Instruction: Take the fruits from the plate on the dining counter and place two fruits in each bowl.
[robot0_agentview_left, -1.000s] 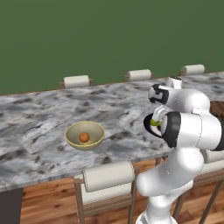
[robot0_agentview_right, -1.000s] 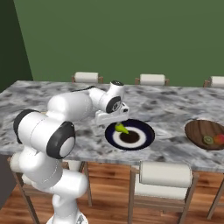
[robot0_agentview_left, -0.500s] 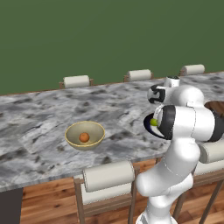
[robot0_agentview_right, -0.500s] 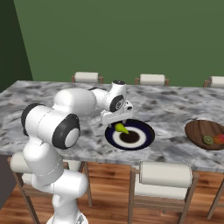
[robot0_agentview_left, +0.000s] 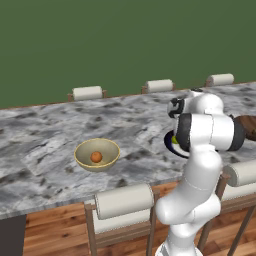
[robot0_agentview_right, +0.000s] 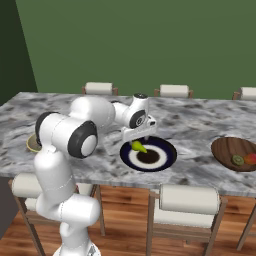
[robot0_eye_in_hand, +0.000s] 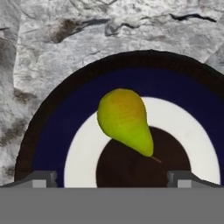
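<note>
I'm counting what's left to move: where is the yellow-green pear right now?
The pear lies alone on the plate, on its white ring, directly under the open gripper.

Marbled dining counter (robot0_agentview_right: 200, 120): plate (robot0_agentview_right: 167, 155), two bowls (robot0_agentview_left: 97, 162).

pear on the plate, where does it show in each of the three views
Left base view: just a yellow-green sliver of the pear right of centre, against the arm.
Right base view: centre, pear on the plate's left side, under the open gripper.
Hand view: centre, pear lying across the white ring.
Shared landmark: the dark-rimmed plate under it.
</note>
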